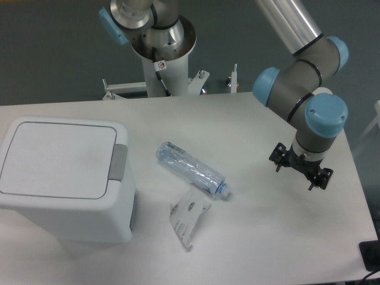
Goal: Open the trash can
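A white trash can (62,178), lid closed, sits at the table's (267,237) left edge. The pincer (295,176) hovers far right, fingers spread and empty, well apart from the can's grey tab (118,162), which faces it.

one white trash can (59,178), one clear plastic bottle (191,168), one torn paper label (189,217), one robot arm (309,89), one gripper (300,167), one table (261,237).

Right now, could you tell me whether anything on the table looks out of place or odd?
Two things stand out. A clear bottle lies on its side mid-table, right of the trash can. A torn-looking label or wrapper lies loose just in front of it. The trash can's lid is shut and looks fine. The hand hangs to the right, holding nothing.
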`<state>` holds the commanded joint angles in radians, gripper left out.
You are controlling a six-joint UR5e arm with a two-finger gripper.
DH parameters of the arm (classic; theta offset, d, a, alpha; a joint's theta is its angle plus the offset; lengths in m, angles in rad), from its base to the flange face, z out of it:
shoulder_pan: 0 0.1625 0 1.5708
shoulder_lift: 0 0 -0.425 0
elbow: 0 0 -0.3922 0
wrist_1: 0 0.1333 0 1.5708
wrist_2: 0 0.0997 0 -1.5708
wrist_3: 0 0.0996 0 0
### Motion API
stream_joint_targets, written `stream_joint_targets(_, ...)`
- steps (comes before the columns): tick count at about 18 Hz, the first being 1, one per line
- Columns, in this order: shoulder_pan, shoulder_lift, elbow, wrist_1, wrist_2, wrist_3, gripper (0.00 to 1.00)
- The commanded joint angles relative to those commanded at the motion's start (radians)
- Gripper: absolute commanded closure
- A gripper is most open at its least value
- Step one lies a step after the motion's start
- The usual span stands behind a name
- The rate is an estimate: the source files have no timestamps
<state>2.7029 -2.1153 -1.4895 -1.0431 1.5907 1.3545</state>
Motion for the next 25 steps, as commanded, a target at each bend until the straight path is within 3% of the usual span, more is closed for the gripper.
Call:
stream_joint_targets(6, -0.002, 0.002, 0.002, 0.0, -0.011, -0.006, 0.0)
stream_joint_targets(13, -0.011, 0.055, 0.026, -0.012, -0.144, -0.326, 0.0)
stream_joint_targets(19, -0.121, 0.13, 0.021, -0.015, -0.198, -0.716, 0.0)
stream_joint_targets(25, -0.178, 0.23, -0.012, -0.018, -0.284, -0.753, 0.0)
